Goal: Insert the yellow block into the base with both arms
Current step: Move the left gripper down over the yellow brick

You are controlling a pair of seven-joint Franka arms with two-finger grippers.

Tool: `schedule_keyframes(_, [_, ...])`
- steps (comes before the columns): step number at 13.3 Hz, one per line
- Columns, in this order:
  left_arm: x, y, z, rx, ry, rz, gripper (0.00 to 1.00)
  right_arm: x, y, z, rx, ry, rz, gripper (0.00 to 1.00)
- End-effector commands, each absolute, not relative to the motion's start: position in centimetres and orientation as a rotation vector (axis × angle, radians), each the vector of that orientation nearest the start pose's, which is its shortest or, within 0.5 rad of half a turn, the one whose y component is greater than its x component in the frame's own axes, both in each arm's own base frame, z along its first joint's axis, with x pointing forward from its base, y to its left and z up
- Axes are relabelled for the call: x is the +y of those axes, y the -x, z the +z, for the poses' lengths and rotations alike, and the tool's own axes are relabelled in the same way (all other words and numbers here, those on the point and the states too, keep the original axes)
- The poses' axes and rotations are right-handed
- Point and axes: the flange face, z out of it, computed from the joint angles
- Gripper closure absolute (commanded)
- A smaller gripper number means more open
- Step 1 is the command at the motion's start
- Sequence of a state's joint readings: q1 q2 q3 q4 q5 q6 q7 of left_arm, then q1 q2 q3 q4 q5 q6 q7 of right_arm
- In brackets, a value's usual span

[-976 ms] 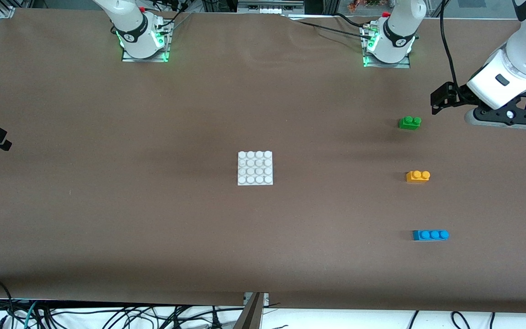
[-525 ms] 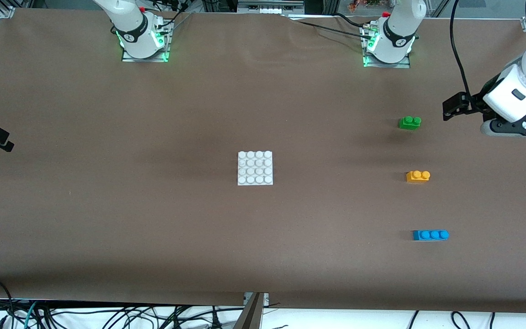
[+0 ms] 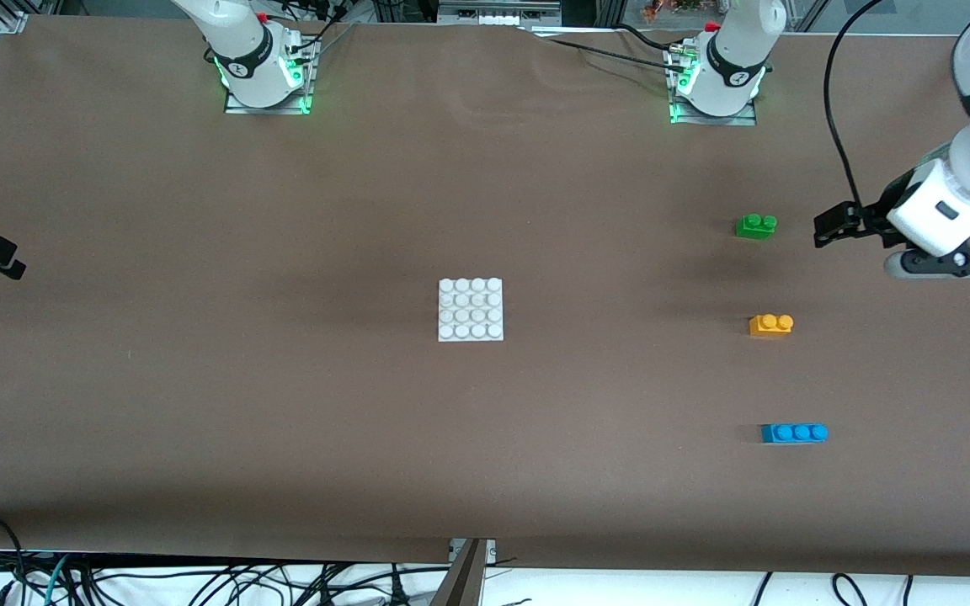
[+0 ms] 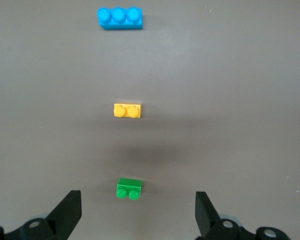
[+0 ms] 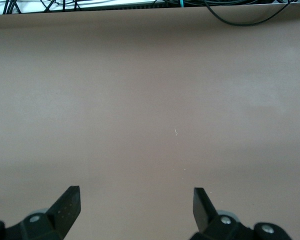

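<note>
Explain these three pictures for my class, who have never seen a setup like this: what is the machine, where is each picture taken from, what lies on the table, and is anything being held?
The machine is a pair of white robot arms bolted along one edge of a brown table. The big picture looks down from a high camera facing them. The other two come from cameras on each arm's wrist, looking past its two black fingers.

In the middle lies the base, a white studded plate. Toward the left arm's end sit three toy bricks in a row: the green brick, the yellow block nearer the front camera, and the blue brick nearest.

The left gripper hangs open in the air over the table near the green brick. The right gripper is open over bare table at its own end. Nothing is held.
</note>
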State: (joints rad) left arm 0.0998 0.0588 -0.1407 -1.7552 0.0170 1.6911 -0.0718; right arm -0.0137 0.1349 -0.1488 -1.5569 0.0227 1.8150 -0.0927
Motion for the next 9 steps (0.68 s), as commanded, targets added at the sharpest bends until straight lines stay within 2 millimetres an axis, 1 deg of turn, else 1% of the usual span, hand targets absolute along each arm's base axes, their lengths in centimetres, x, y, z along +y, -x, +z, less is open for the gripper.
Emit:
schedule_keyframes(1, [-1.2,-55.7,49.5,-0.038,3.126,0.206,0.00,-9.4,-60.9,58.2,0.094,3.156,-0.188,0.00])
schedule_keyframes(2, [-1.0,-55.4,48.0,-0.023,3.124,0.239,0.00,-9.4,-60.9,58.2,0.096,3.156,-0.188,0.00])
schedule_keyframes(3, [-1.1,-55.2,46.2,-0.021,3.126,0.235,0.00,-9.4,-60.9,58.2,0.096,3.156,-0.188,0.00])
schedule_keyframes(5, [-1.3,-54.8,42.7,-0.021,3.138,0.205,0.00,-9.5,-61.0,57.9,0.096,3.157,-0.181,0.00])
schedule_keyframes(8, [-1.3,-54.3,36.5,-0.028,3.150,0.145,0.00,-9.4,-61.0,57.9,0.094,3.155,-0.184,0.00])
schedule_keyframes(9, [-1.2,-54.2,35.1,-0.031,3.153,0.126,0.00,-9.4,-61.0,57.9,0.097,3.155,-0.184,0.00])
